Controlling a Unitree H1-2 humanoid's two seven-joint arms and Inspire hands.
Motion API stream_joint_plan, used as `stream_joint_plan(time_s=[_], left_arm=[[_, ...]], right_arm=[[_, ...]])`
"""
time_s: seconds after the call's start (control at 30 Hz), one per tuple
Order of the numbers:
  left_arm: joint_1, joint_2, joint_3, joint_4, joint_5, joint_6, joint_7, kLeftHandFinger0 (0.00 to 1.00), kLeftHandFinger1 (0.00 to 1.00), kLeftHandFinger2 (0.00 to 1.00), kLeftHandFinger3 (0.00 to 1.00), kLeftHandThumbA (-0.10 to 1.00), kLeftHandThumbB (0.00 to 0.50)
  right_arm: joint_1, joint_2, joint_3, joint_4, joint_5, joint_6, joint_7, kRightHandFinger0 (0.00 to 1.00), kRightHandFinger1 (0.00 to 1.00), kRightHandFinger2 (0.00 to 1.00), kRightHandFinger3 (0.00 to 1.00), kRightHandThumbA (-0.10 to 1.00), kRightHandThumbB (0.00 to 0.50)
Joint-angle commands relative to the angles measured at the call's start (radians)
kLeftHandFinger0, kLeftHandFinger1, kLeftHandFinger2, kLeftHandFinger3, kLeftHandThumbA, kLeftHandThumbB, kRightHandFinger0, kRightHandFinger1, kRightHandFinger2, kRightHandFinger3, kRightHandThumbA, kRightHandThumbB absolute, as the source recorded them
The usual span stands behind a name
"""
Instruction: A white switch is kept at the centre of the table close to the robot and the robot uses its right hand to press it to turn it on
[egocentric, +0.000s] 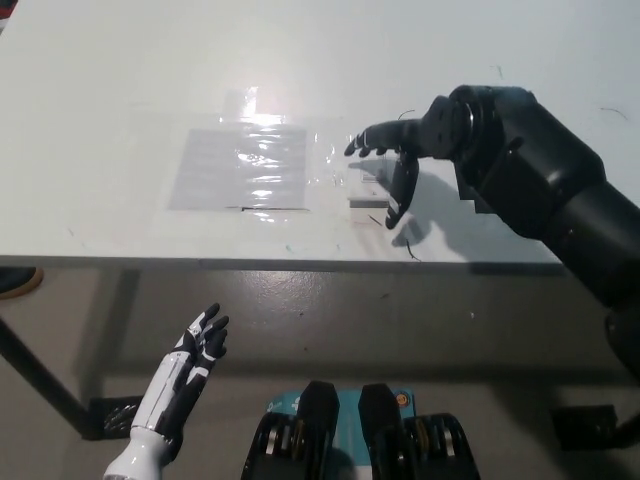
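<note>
White and mostly hidden, the switch (368, 188) lies directly beneath the spread fingers (400, 195) of the black right hand (392, 160) — one points down at its near edge, gripping nothing. The press looks underway; whether it has clicked on, I cannot tell. Left hand (200, 340) is held in front of the table (120, 80), fingers apart. No containers in view.
</note>
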Motion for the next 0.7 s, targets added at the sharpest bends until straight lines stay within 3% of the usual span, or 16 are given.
stream_joint_plan(time_s=[0.0, 0.1, 0.3, 0.67], left_arm=[[-0.016, 0.008, 0.003, -0.028, 0.003, -0.01, -0.004, 1.0, 1.0, 1.0, 1.0, 0.86, 0.057], [-0.017, 0.008, 0.003, -0.027, 0.001, -0.014, -0.007, 1.0, 1.0, 1.0, 1.0, 0.85, 0.083], [-0.022, 0.009, 0.004, -0.027, -0.001, -0.006, -0.008, 1.0, 1.0, 1.0, 1.0, 0.85, 0.063], [-0.028, 0.009, 0.003, -0.025, 0.009, 0.0, -0.006, 1.0, 1.0, 1.0, 1.0, 0.85, 0.087]], right_arm=[[-0.031, -0.003, -0.021, -0.02, -0.027, -0.04, 0.016, 1.0, 1.0, 1.0, 1.0, 1.0, 0.309], [-0.02, -0.003, -0.019, -0.019, -0.039, -0.05, 0.01, 1.0, 1.0, 1.0, 1.0, 1.0, 0.316], [0.0, 0.0, -0.043, -0.028, -0.033, -0.043, 0.02, 1.0, 1.0, 1.0, 1.0, 1.0, 0.31], [0.059, 0.013, -0.055, -0.037, -0.051, -0.041, 0.025, 1.0, 1.0, 1.0, 1.0, 1.0, 0.314]])
